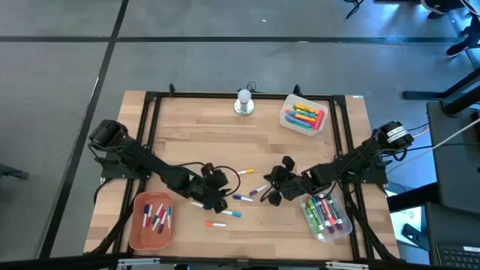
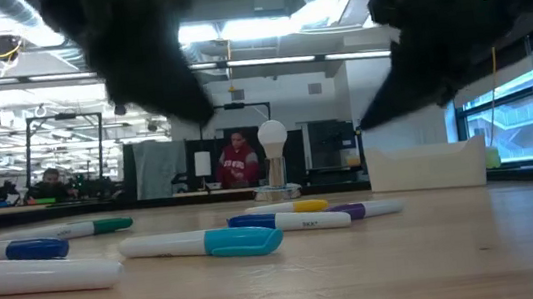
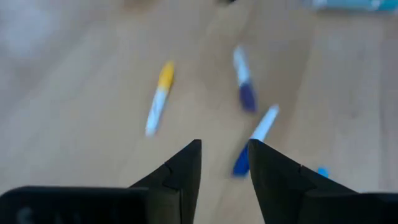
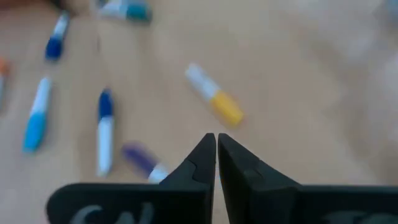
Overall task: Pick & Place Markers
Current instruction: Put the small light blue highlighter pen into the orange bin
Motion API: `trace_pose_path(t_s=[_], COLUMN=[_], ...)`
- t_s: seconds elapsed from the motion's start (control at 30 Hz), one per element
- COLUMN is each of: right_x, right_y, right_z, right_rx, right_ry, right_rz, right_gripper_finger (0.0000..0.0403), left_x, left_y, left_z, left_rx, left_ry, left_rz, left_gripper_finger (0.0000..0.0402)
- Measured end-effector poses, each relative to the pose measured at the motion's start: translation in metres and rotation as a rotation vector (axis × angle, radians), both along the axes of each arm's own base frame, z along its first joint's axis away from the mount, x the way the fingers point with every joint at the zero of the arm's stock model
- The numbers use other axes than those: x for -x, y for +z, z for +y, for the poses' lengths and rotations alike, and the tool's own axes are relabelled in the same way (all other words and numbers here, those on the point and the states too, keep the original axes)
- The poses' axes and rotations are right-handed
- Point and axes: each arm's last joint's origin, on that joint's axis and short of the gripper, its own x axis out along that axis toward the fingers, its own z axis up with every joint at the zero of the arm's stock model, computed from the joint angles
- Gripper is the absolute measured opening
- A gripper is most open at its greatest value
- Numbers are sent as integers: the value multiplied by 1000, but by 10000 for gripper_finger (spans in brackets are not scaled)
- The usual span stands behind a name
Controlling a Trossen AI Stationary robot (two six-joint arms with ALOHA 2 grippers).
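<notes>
Crowded front, open middle

We see bare table across the middle; loose markers lie between both hands at the front, bins fill the front corners, and a light bulb stands at the back edge.

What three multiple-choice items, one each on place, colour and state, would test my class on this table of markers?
1. Where does the orange tray sit?
A. By the left arm
B. By the right arm
C. At the table's far middle

2. What cap colour has the marker lying ahead of the right gripper?
A. Red
B. Yellow
C. Black

3. How is the right gripper?
A. Open and empty
B. Shut on a marker
C. Shut and empty

Answers: 1 A, the high view shows it at the left arm's side. 2 B, its yellow end shows. 3 C, fingers meet with nothing between.
</notes>
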Motion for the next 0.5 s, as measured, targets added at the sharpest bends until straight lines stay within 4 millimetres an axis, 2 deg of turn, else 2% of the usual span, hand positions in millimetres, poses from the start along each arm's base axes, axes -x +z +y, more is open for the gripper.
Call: trace_pose_path(t_s=[0.1,0.23,0.33,0.5], right_x=[2,5,6,7], right_y=[8,9,8,7], right_z=[11,19,20,21], right_rx=[123,146,129,93], right_ry=[-28,0,-12,10], right_rz=[-91,-96,-99,-91], right_gripper_finger=[9,5,8,3], left_x=[4,20,31,42], left_y=[11,10,7,5], left_z=[-6,-19,-24,-18], left_rx=[-176,-358,-396,-331], left_ry=[-2,94,108,191], left_rz=[-61,-88,-69,-30], left_gripper_finger=[127,122,117,104])
